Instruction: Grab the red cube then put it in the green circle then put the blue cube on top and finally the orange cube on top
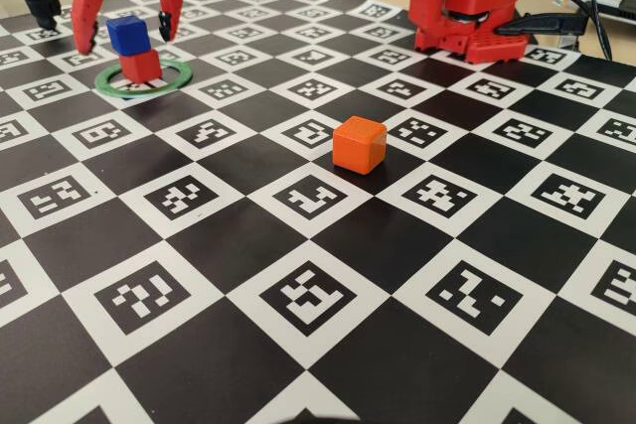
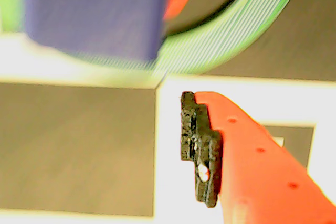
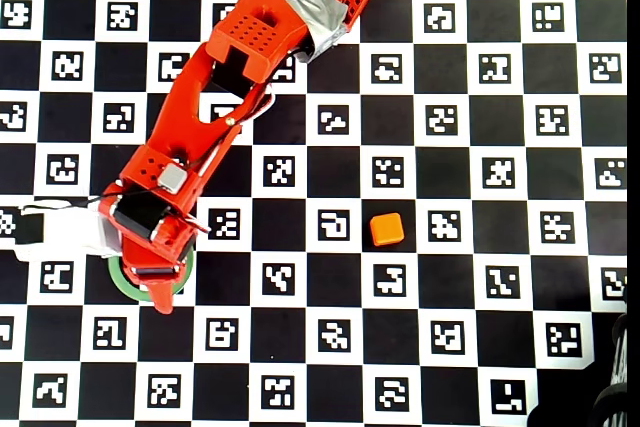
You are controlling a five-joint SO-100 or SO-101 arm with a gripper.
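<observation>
Claw (image 1: 127,35) hangs spread — I see the blue cube (image 1: 128,34) between its tips, atop the red cube (image 1: 140,66) inside the green circle (image 1: 110,82). Orange cube (image 1: 359,143) sits well apart.

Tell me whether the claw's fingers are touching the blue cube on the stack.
Apart. The fixed view shows the open claw straddling the small deep-blue cube, which sits on the matte red cube, with checkered board visible between each finger and the blue cube's sides.
</observation>
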